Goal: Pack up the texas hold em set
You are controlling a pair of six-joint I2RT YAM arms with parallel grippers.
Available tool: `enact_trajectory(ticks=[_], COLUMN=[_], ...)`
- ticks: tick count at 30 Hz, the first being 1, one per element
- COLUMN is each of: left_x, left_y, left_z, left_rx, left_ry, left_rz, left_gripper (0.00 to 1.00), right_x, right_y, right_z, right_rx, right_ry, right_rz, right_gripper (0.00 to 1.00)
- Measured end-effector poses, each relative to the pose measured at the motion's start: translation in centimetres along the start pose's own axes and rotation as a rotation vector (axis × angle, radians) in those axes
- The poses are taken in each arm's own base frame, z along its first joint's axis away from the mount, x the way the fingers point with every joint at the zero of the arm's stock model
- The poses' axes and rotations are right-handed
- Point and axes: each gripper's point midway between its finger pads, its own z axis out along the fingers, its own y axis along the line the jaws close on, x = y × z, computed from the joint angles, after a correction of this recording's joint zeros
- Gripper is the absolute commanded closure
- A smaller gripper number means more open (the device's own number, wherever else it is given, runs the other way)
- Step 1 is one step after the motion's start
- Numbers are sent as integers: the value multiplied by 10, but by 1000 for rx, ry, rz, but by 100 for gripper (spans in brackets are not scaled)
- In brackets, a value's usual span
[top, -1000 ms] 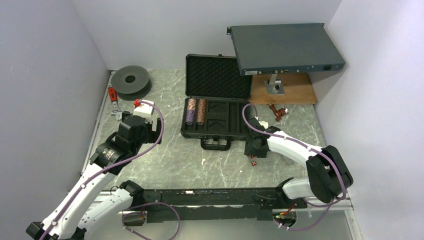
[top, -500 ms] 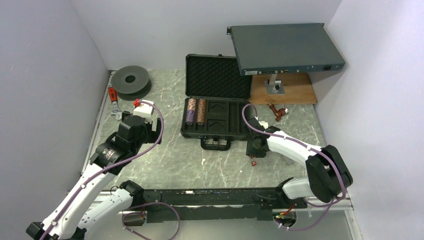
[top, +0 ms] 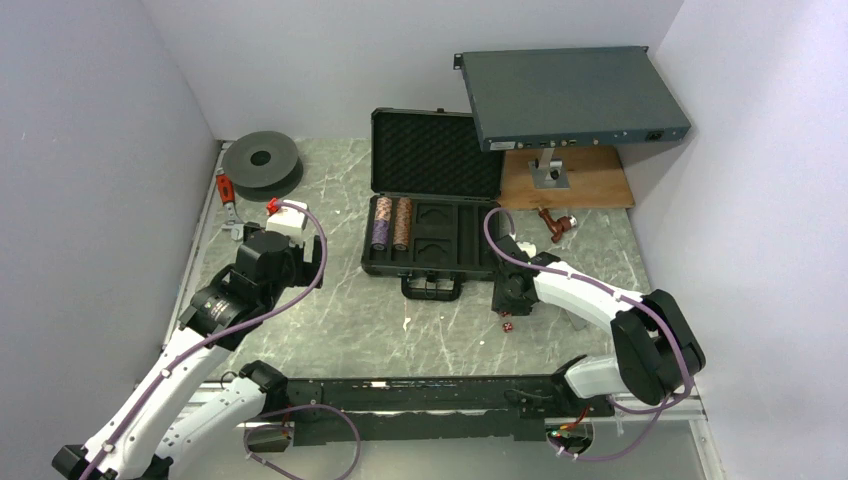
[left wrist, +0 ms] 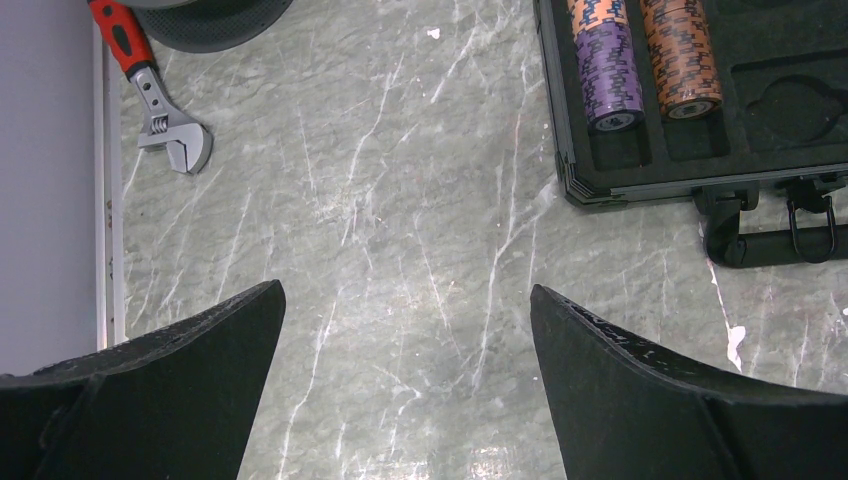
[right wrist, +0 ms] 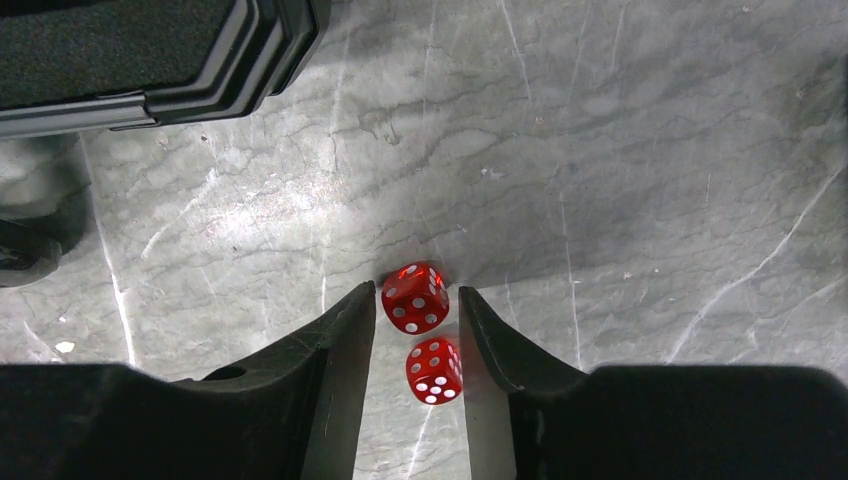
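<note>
Grey marbled tabletop (right wrist: 650, 150), two red dice (right wrist: 434, 370) lay low centre between the fingers of the right gripper (right wrist: 415, 293), jaws narrowed, possibly not quite pinching, black case (right wrist: 150, 60) upper left.

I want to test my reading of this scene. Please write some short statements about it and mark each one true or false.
1. The right pincer flanks two dice. True.
2. The left pincer holds a chip stack. False: it is open and empty above the table.
3. The case is shut. False: its lid stands open.
4. Two chip stacks lie in the case. True.
5. The wrench lies in the case. False: it lies on the table near the spool.
</note>
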Motion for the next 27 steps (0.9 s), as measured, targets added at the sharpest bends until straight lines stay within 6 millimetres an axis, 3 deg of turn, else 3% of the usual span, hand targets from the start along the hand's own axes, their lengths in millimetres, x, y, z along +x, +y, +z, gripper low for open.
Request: enact_trajectory(ticks=[4, 8, 10, 20, 27], left_x=[0, 0, 0, 0, 0], left_y=[0, 0, 0, 1, 1], left_z=[0, 0, 0, 0, 0], left_rx=[0, 0, 0, -3, -4], left_ry=[0, 0, 0, 0, 1], left_rz=[0, 0, 0, -2, -2], left_gripper=[1, 1, 1, 1, 1], right_x=[0, 0, 0, -3, -18], right_y=[0, 0, 0, 1, 7], right_z=[0, 0, 0, -3, -19], right_rx=[0, 0, -1, -7, -49], right_ry=[0, 0, 0, -9, -68], right_rz=[0, -2, -4, -5, -18], right_gripper=[63, 83, 100, 100, 100])
